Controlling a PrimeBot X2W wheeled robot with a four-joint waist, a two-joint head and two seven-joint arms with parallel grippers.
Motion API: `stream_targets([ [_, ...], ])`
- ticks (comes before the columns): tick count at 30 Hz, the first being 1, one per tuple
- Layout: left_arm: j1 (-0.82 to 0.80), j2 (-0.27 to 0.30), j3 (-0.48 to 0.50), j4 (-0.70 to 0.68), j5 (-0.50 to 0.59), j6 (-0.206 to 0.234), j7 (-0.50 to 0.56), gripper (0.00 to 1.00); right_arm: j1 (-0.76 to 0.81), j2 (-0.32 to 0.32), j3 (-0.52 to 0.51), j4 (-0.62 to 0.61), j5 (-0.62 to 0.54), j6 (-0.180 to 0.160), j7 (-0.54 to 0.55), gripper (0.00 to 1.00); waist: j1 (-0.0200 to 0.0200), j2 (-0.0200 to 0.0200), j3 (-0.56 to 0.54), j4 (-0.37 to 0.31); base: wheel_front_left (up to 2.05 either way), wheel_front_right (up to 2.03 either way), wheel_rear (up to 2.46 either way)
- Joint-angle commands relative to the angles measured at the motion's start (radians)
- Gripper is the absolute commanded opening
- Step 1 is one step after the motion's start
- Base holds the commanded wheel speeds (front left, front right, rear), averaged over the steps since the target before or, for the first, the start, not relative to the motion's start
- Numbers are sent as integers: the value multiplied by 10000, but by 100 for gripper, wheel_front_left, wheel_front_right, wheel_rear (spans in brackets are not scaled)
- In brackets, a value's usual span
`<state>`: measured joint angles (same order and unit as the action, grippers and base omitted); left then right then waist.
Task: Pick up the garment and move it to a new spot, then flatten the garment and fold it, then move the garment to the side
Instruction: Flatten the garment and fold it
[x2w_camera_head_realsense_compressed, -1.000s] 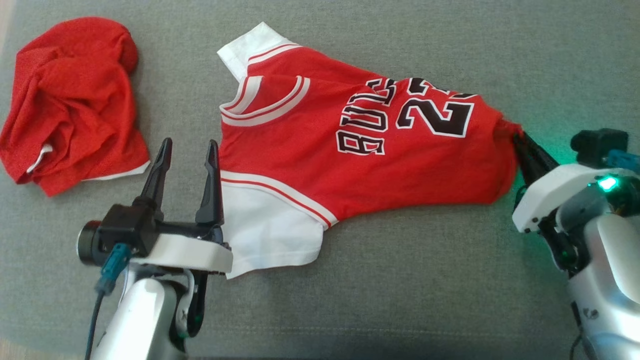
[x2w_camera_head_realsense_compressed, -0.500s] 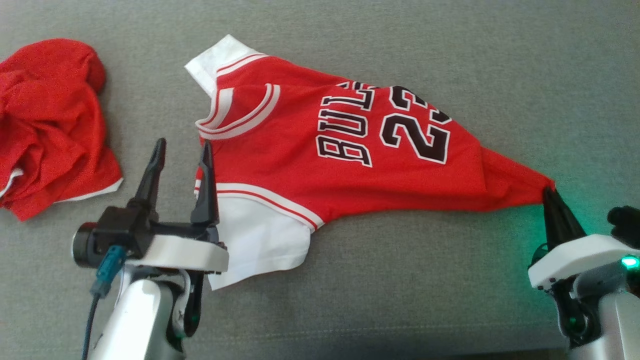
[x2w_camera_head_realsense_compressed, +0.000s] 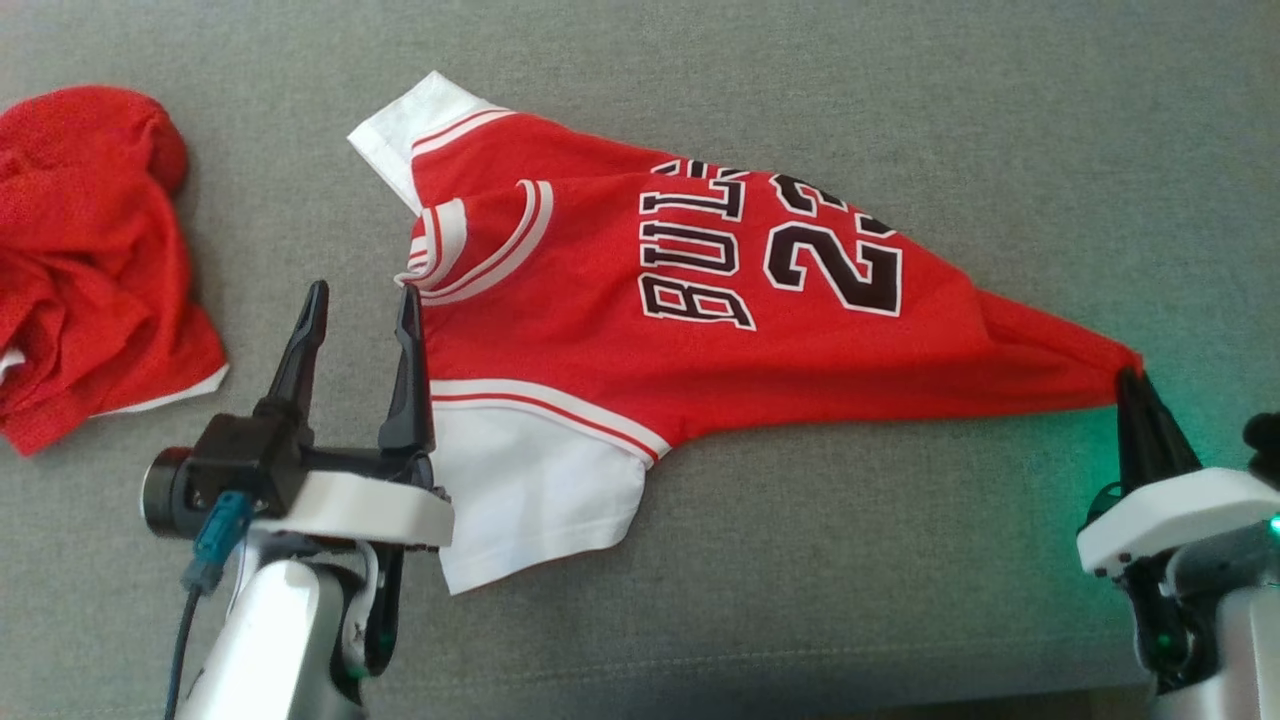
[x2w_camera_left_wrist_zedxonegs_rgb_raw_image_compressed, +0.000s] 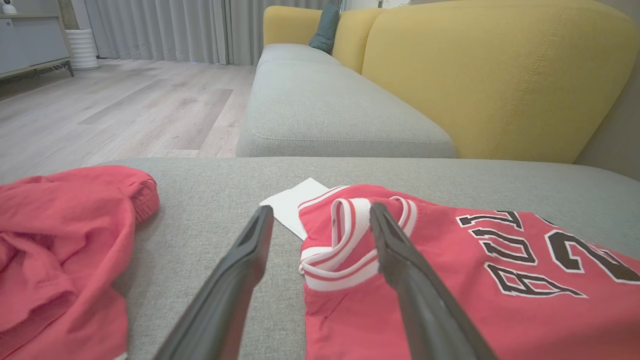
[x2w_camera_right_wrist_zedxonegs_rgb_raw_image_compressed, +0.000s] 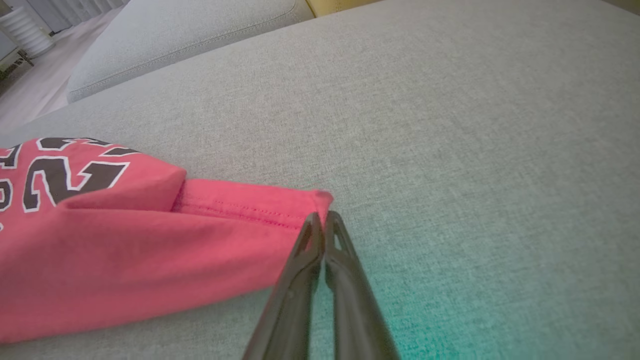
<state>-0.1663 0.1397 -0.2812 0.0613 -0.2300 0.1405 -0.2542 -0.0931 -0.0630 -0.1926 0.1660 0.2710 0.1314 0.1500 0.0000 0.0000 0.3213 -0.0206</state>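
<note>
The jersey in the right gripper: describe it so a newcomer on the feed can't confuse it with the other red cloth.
On the grey cushion, the jersey lies spread across the middle, one corner pinched by the right gripper. Unlike the crumpled red garment at the left, it has white sleeves, striped trim and black lettering with numbers.

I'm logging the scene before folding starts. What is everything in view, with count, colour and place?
jersey: 1, red with white sleeves and black lettering, spread mid-seat
crumpled garment: 1, red, on the seat at the robot's left
seat: 1, grey, under both garments
backrest: 1, yellow, beyond the seat
pillow: 1, teal, against the backrest's far end
floor: 1, pale wood, beyond the seat
curtains: 1 set, grey, past the floor
left gripper: 1, dark, open, by the jersey's collar
right gripper: 1, dark, shut on the jersey's hem corner
</note>
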Motion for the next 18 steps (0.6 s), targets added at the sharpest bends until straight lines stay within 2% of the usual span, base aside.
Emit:
stream_targets([
  [1, -97, 155, 314, -268, 39, -2, -75, 100, -174, -16, 177, -254, -112, -7, -105, 100, 0, 0, -64, -21, 0, 0, 0],
  [5, 101, 163, 337, -168, -50, -52, -76, 100, -103, -209, 338, -538, -421, -7, -945, 100, 0, 0, -368, -104, 0, 0, 0],
  [10, 491, 220, 460, -198, -133, -31, -76, 100, 30, -688, 1077, -1351, -890, -7, -2013, 100, 0, 0, -880, -219, 0, 0, 0],
  [18, 1383, 400, 492, -433, -218, 77, 38, 100, 551, -854, 2106, -2474, -916, -7, -1931, 100, 0, 0, -1787, -324, 0, 0, 0],
])
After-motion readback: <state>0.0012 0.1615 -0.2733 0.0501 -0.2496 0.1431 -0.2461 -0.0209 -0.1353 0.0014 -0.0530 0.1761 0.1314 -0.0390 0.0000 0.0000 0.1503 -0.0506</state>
